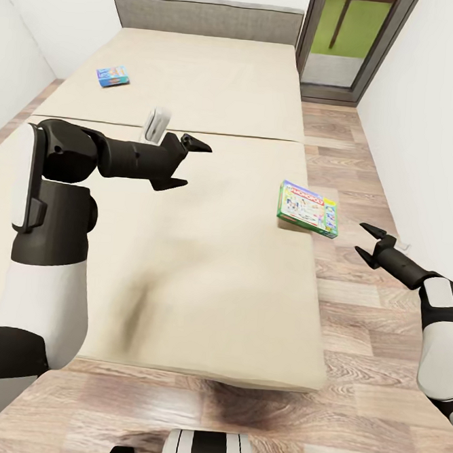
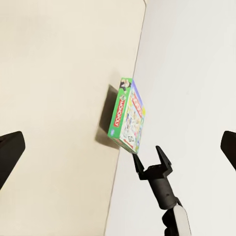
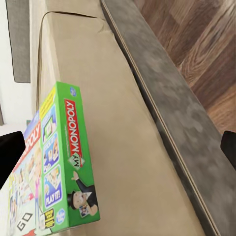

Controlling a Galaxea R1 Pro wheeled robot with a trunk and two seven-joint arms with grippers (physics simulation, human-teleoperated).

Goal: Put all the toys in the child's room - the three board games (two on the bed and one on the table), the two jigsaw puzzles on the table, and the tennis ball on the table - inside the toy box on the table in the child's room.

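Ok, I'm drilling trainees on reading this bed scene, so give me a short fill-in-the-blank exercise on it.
1. The MONOPOLY box overhangs the bed's ____ edge.
2. The blue game box lies on the bed near the ____.
3. The right tool is ____ and hangs over the wood floor.
4. The left tool hangs over the ____.

Missing words: right; headboard; open; bed

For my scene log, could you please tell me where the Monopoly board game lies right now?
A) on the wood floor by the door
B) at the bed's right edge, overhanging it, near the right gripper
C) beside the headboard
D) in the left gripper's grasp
B: the Monopoly board game sits at the right edge of the bed, partly overhanging the floor, with the open right gripper close beside it and apart from it.
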